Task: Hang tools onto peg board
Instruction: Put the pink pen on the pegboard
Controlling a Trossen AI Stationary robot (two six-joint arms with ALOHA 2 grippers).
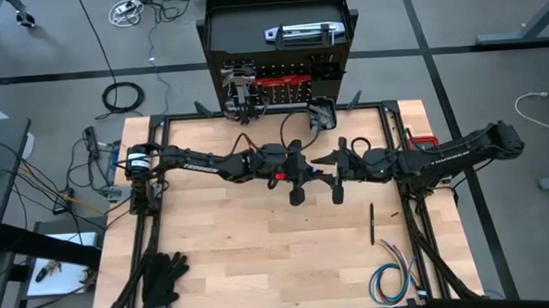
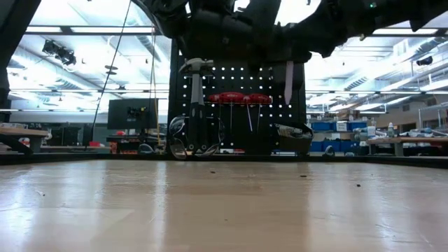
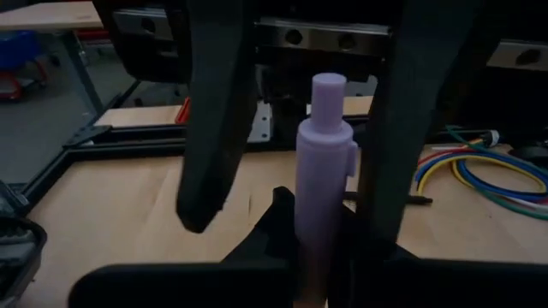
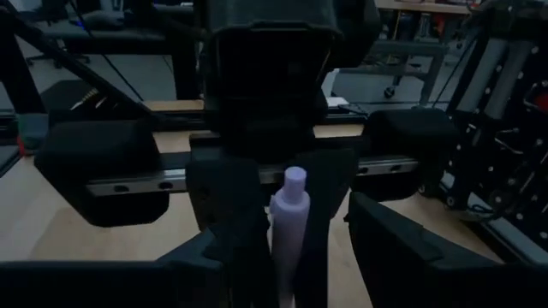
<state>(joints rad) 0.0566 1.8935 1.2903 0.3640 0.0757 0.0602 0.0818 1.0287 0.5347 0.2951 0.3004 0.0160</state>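
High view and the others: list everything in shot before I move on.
table: one, light wood
peg board: one, black, far table edge
hammer: one, steel head, hanging on the board
red-handled tools: about three, row on the board
bin: one, black, board's foot
silver tool: one, on top of the board
thin dark tool: one, lying on the table's right
gloves: black, near-left corner
wire bundle: coloured, near-right corner
lilac cylinder: one, between the grippers
left gripper: shut on the cylinder, mid-table
right gripper: open, fingers either side of the cylinder
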